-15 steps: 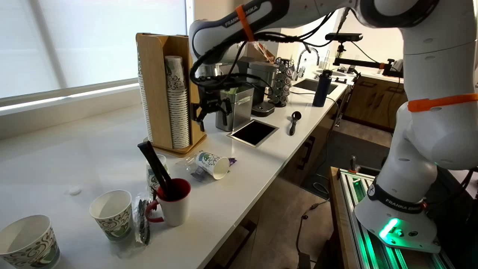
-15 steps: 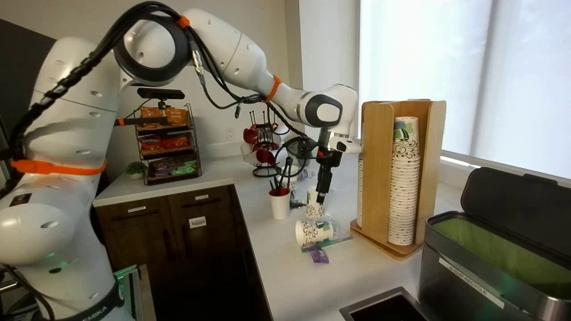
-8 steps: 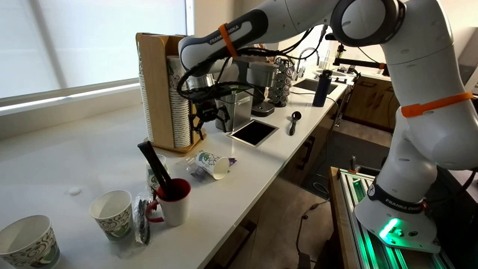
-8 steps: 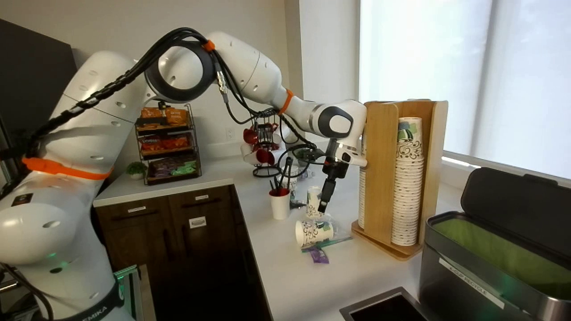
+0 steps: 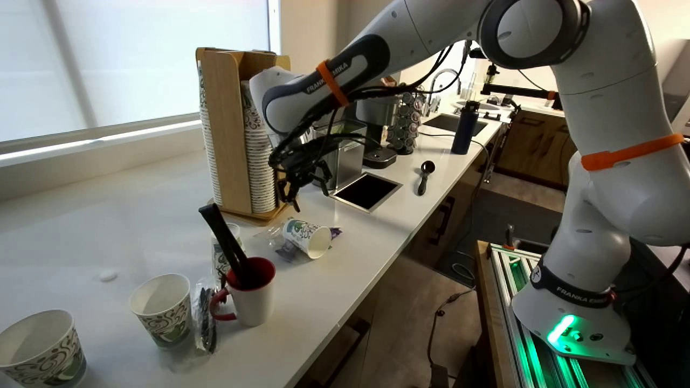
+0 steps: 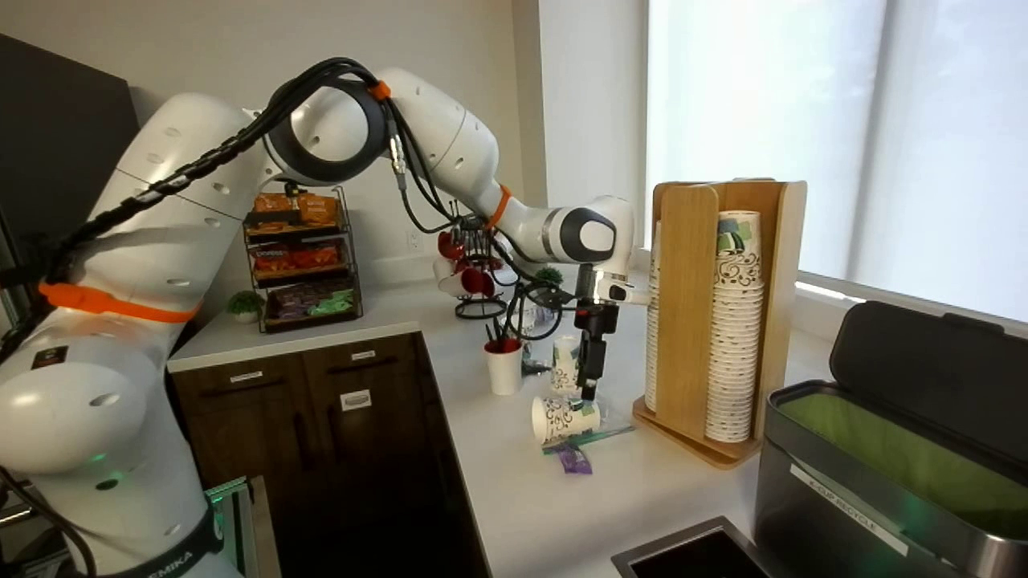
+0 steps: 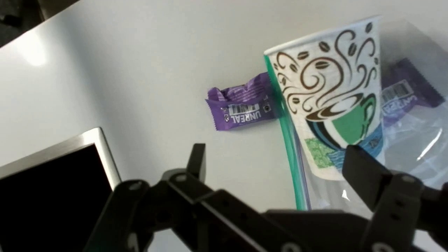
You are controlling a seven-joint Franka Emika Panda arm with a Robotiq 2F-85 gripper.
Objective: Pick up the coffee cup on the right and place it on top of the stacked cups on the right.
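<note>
End effector hung spread pretty wide near the paper coffee cup, which lay on its side; stacked cups stood in the wooden holder

Between hole and candy I have bare counter to pass over, but the lying cup and bag crowd one side of my claw, and the holder stands near.
</note>
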